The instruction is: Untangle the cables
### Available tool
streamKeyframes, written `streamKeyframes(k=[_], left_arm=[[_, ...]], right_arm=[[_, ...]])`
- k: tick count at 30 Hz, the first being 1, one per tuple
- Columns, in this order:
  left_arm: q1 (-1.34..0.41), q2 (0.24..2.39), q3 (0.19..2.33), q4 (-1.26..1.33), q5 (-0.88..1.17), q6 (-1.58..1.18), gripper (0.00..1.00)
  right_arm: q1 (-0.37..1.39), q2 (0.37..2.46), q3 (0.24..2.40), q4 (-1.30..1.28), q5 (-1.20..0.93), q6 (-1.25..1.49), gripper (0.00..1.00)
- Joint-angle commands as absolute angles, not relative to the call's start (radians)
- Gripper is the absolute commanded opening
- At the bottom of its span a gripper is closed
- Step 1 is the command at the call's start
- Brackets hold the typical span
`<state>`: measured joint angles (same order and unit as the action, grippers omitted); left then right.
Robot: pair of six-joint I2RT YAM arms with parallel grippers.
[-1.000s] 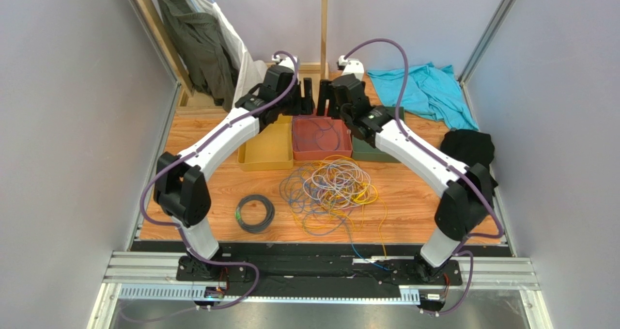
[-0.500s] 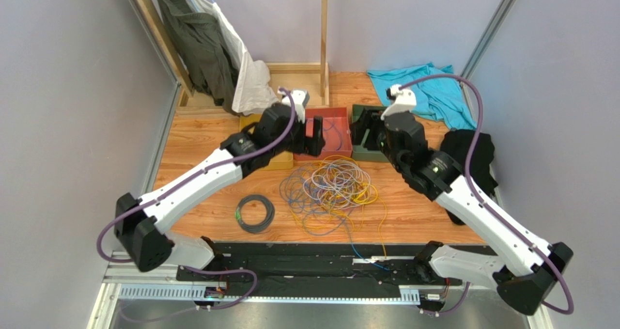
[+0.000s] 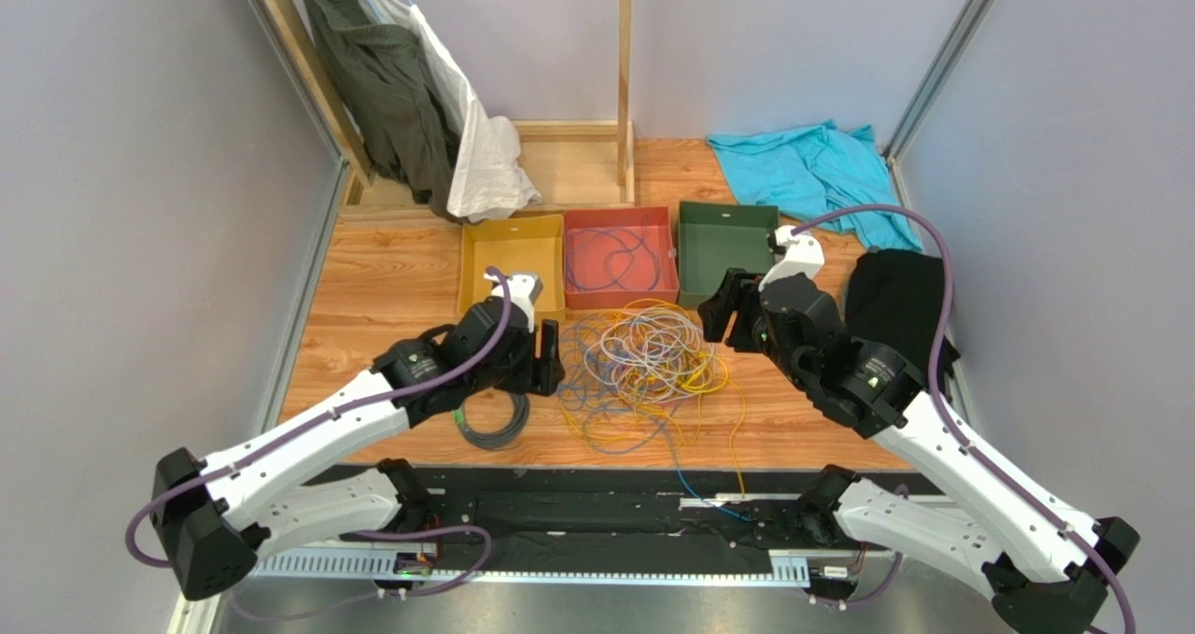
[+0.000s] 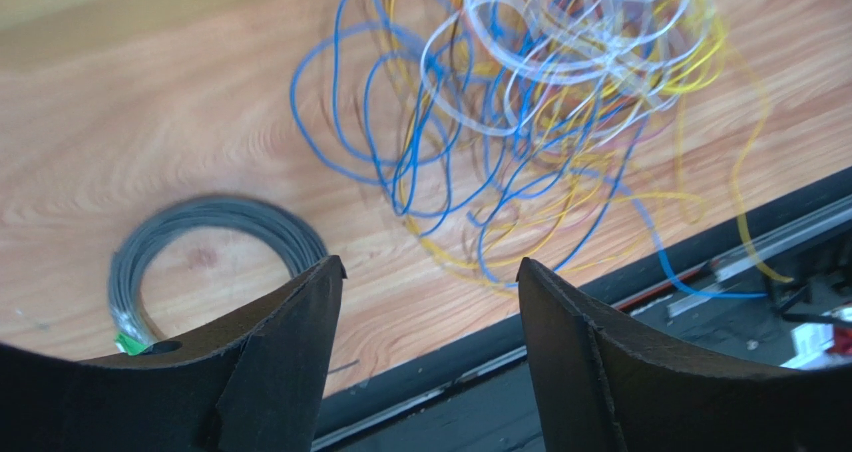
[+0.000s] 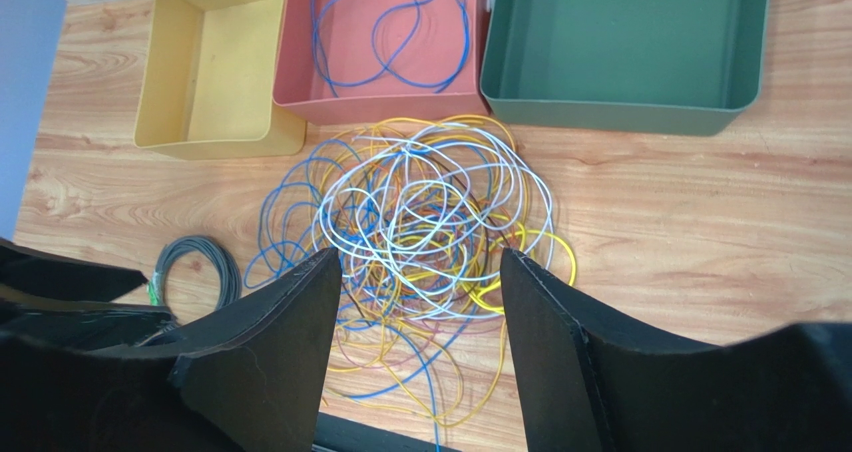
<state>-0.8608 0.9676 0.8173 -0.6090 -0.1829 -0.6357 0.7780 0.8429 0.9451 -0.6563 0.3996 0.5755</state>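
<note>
The tangle of cables (image 3: 645,358) lies on the table (image 3: 393,284), just near of the red tray (image 3: 619,299). The left end effector (image 3: 550,357) and right end effector (image 3: 714,312) hover either side of it, jaws spread, holding nothing

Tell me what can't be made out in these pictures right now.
Top view: the left arm hides the coil's far side.
Left wrist view: the tangle's far loops are blurred; a finger cuts off the coil.
Every view: single cables' ends inside the tangle are too fine to trace.
</note>
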Motion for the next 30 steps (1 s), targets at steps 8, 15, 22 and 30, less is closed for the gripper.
streamKeyframes(k=[8, 15, 22, 30], left_arm=[[-0.859, 1.143, 0.73, -0.419, -0.144, -0.609, 0.61], [-0.819, 1.278, 0.744, -0.325, -0.121, -0.574, 0.58], [-0.775, 1.289, 0.784, -0.325, -0.11, -0.542, 0.05], [-0.818, 0.973, 0.992, -0.61, -0.205, -0.54, 0.0]], right_arm=[[0.788, 0.833, 0.923, -0.698, 0.403, 0.618, 0.63], [0.79, 0.847, 0.926, -0.709, 0.397, 0.611, 0.64], [0.788, 0.847, 0.928, -0.716, 0.403, 0.6, 0.63], [0.792, 0.835, 0.916, -0.695, 0.397, 0.597, 0.63]])
